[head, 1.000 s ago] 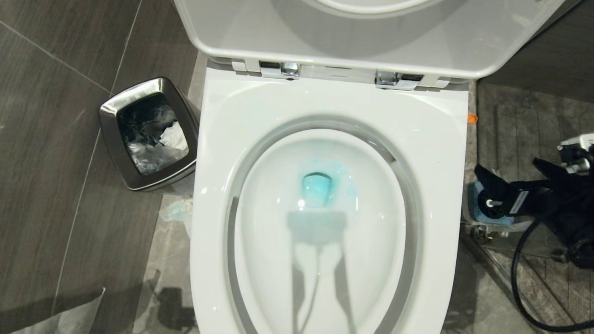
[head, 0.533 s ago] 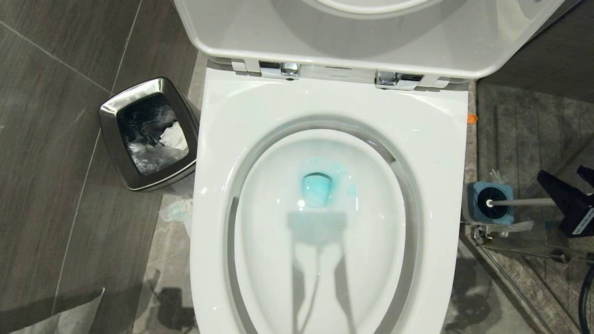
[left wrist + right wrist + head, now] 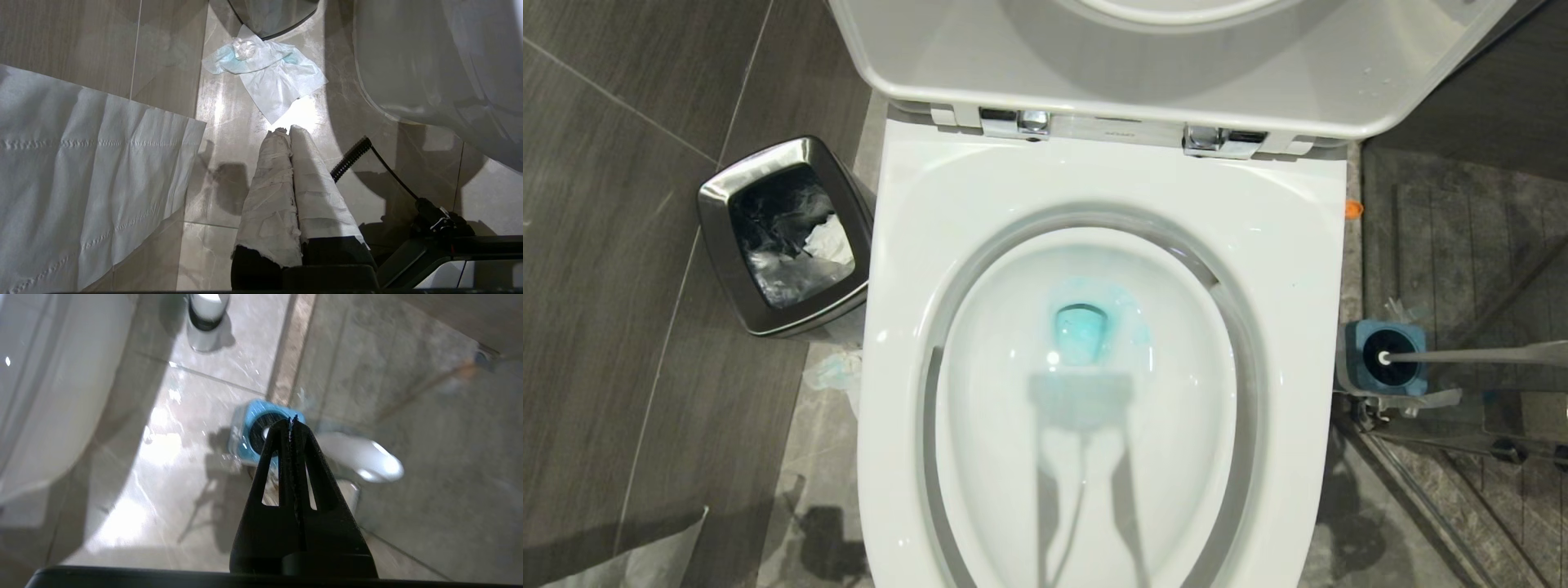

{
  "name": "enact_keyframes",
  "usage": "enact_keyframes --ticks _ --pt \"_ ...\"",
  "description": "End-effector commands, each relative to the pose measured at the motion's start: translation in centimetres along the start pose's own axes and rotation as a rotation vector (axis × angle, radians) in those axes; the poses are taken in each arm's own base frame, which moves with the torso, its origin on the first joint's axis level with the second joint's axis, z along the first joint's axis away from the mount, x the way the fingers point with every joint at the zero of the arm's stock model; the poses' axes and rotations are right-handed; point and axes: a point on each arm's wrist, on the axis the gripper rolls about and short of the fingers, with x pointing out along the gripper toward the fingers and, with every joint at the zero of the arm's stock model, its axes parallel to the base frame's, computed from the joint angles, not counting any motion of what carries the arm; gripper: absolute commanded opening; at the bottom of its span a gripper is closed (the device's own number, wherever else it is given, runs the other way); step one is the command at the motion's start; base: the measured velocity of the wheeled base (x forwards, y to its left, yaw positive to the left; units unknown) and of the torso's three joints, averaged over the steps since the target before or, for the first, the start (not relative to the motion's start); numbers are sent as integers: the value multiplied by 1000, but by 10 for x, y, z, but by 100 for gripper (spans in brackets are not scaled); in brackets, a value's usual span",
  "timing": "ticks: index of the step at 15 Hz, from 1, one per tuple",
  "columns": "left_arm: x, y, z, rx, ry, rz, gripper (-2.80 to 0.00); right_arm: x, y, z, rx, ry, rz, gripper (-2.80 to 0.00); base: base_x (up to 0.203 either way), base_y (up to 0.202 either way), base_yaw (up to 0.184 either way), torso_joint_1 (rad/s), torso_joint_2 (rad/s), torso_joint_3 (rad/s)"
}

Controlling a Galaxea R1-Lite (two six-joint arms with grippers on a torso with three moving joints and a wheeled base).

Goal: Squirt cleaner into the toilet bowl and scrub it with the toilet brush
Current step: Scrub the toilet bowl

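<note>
Right tool point(image 3: 291, 420) jaws fully closed, empty, above the toilet brush point(image 3: 1462, 356), which sits in its holder point(image 3: 1356, 343) beside the toilet bowl point(image 3: 898, 327). Reopen, straddle the handle mid-length, then close.

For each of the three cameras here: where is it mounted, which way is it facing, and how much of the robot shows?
Head: on the robot's head, looking down at the toilet bowl, bin and brush; no robot parts show.
Left wrist: behind the shut left gripper, facing floor with tissue.
Right wrist: behind the shut, empty right gripper, above the brush holder.
Shared: head and right wrist both show brush, holder and bowl.
</note>
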Motion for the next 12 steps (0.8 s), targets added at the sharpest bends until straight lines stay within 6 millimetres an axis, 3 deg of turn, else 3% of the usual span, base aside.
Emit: enact_keyframes --ticks 1,4,9,12 --pt "0 0 0 0 0 0 -280 -28 -12 7 -3 -17 -10 -280 0 0 0 0 0 0" --pt "0 0 0 -1 0 0 -280 -58 -23 7 -7 -31 -14 -280 0 0 0 0 0 0" --pt "0 0 0 0 0 0 -280 -109 -36 -9 23 -122 -71 -280 0 0 0 0 0 0" --pt "0 0 0 1 0 0 -280 -126 -37 -20 46 -193 -74 -280 0 0 0 0 0 0"
